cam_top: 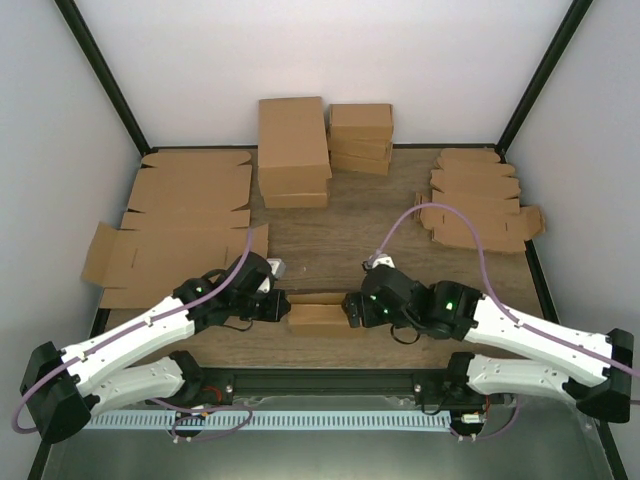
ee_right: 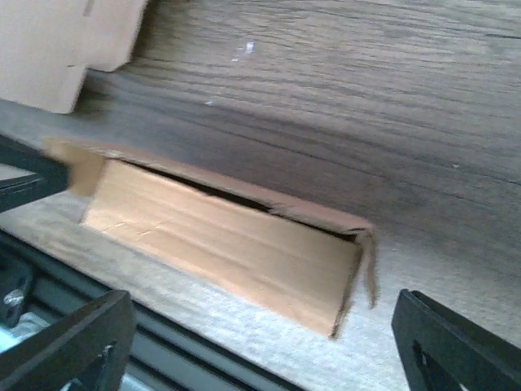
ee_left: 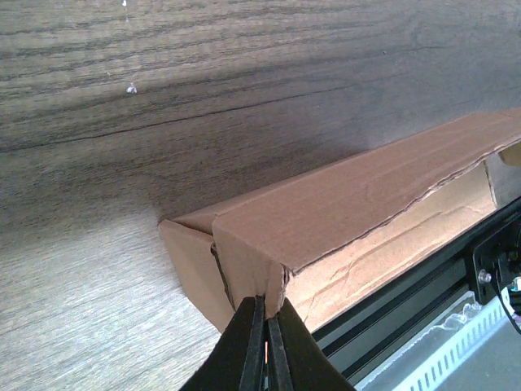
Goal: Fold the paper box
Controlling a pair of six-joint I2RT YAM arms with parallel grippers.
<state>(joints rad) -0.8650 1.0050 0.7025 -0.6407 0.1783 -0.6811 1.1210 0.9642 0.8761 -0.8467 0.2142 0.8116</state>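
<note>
The paper box is a small brown oblong, partly folded, held up above the wood table near the front edge between both arms. My left gripper is at its left end. In the left wrist view the gripper is shut on the corner edge of the box, pinching the end flap. My right gripper is at the box's right end. In the right wrist view it stands open, its fingers wide apart, with the box lying ahead of them, untouched.
Two stacks of folded brown boxes stand at the back. Large flat cardboard sheets lie at the left. Smaller flat die-cut pieces are piled at the back right. A black rail runs along the table's front edge.
</note>
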